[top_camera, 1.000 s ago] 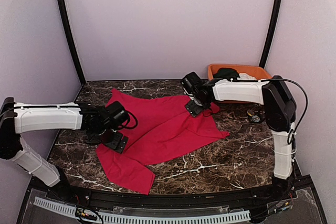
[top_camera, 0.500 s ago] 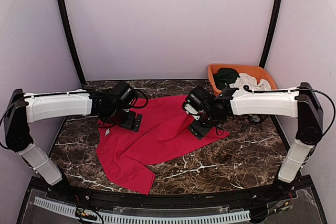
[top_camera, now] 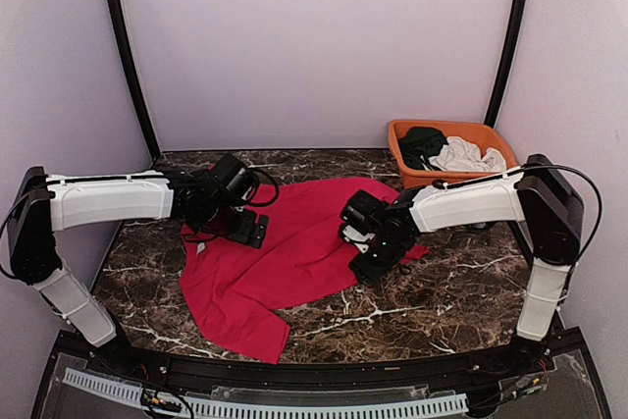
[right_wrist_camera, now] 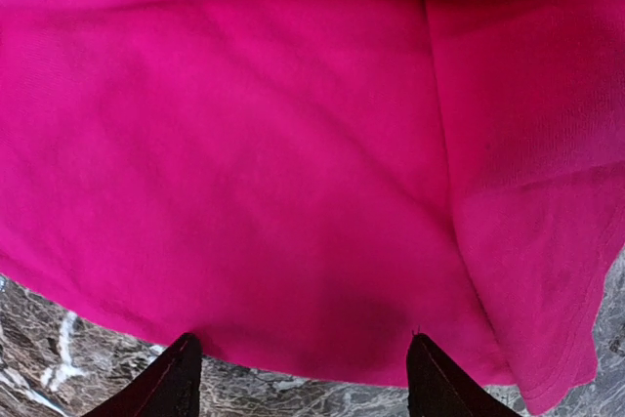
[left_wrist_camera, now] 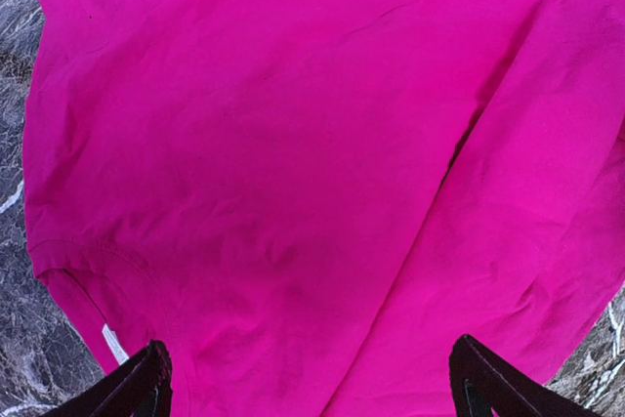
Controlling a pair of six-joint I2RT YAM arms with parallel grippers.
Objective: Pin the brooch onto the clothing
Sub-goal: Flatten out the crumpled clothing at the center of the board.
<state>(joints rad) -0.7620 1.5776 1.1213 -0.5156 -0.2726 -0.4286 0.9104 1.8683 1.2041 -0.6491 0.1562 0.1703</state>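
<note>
The red T-shirt (top_camera: 294,247) lies spread and creased on the dark marble table (top_camera: 442,291). My left gripper (top_camera: 249,231) is over the shirt's far left part. It is open and empty, and the left wrist view shows its fingertips (left_wrist_camera: 146,383) wide apart over the red cloth (left_wrist_camera: 293,163). My right gripper (top_camera: 373,262) is over the shirt's right edge. It is open and empty, and its fingertips (right_wrist_camera: 181,378) straddle the hem (right_wrist_camera: 312,363) where the cloth meets the marble. I cannot see the brooch in any view.
An orange basket (top_camera: 400,130) stands at the back right and holds a dark green garment (top_camera: 423,140) and a white garment (top_camera: 467,155). The shirt's lower sleeve (top_camera: 240,326) reaches toward the near edge. Lilac walls close in the table.
My right gripper has moved nearer along the shirt's right edge, its arm folding back. My left gripper has swung to the far left part, then slowed.
</note>
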